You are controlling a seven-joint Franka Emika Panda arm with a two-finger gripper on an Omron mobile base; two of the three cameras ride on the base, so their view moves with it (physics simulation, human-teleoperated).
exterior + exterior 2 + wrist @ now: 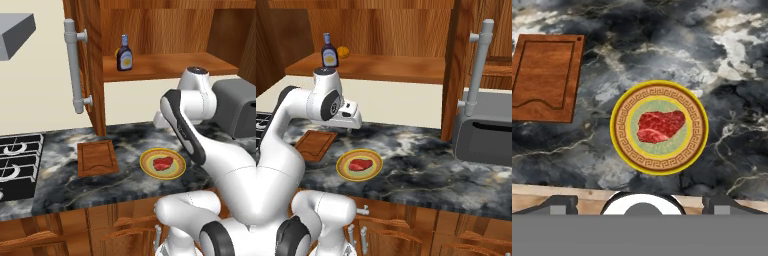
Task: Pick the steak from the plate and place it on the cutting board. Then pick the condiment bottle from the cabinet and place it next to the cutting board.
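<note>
A dark marbled kitchen counter (125, 190) seen from above. At the left lies the reddish-brown cutting board (545, 77), bare. Well to its right sits the round yellow plate (619, 145), with the red steak (660, 126) flat on its green centre. The gripper (641, 202) hangs above the plate, its fingers spread wide and holding nothing. The condiment bottle (124, 54) stands on the shelf of the open wooden cabinet (170, 65).

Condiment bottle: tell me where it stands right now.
The condiment bottle stands upright on the open cabinet's shelf, near its left end in the left base view, above the counter and roughly over the cutting board.
</note>
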